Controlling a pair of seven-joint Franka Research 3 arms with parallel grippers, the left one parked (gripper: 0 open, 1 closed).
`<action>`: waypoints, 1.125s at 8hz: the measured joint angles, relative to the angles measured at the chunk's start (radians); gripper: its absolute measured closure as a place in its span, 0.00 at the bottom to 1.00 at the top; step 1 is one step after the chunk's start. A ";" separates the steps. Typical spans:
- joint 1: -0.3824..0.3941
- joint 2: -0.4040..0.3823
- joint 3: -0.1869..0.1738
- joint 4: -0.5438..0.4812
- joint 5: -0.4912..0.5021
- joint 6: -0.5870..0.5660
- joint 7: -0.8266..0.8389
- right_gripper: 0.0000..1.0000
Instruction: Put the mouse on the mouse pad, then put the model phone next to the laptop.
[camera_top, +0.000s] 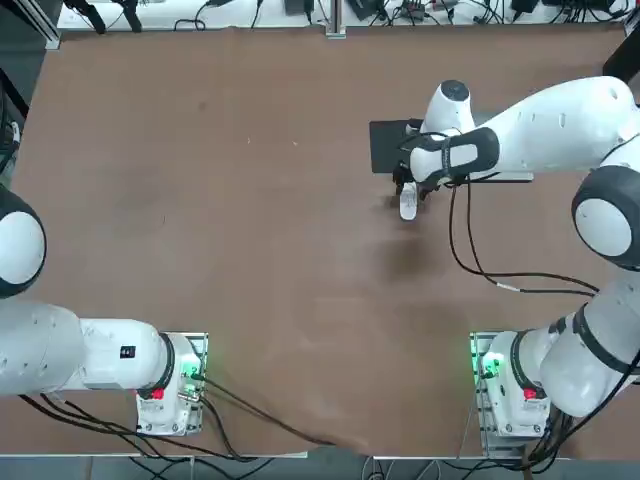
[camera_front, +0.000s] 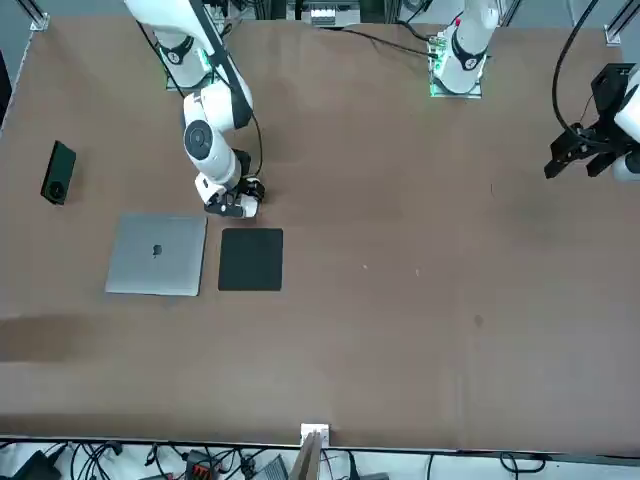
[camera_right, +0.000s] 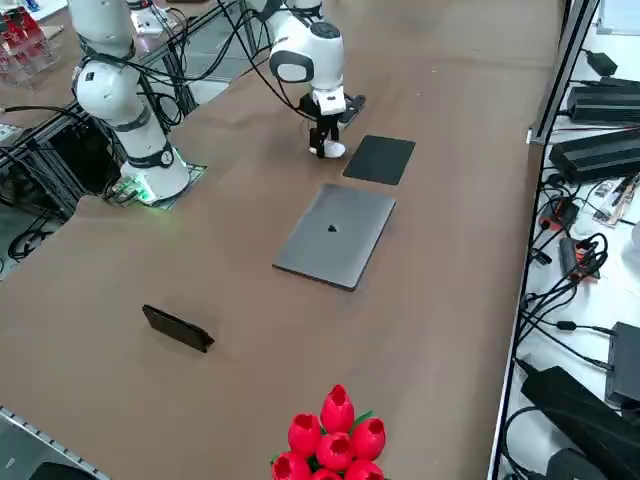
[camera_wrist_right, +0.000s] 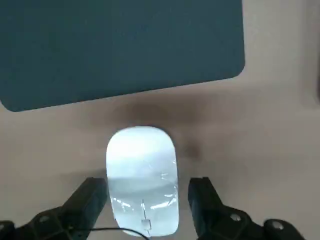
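The tool (camera_wrist_right: 146, 195) stands spread around the mouse (camera_wrist_right: 142, 182), holding nothing yet; it should centre, lower slightly, then close gently on both sides

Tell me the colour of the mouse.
Glossy white: the mouse shows best in the right wrist view.

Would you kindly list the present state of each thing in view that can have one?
Right pincer: open, fingers on either side of the mouse, not gripping it.
Mouse: on the table, beside the mouse pad, not on it.
Mouse pad: lying flat, nothing on it.
Laptop: closed, lying flat.
Model phone: on the table, apart from the laptop.
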 joint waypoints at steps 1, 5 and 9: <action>0.000 0.000 0.000 0.000 0.000 0.006 0.001 0.00; 0.003 0.006 0.000 0.000 0.000 0.021 0.003 0.00; 0.017 0.026 0.000 0.000 0.000 0.032 0.004 0.04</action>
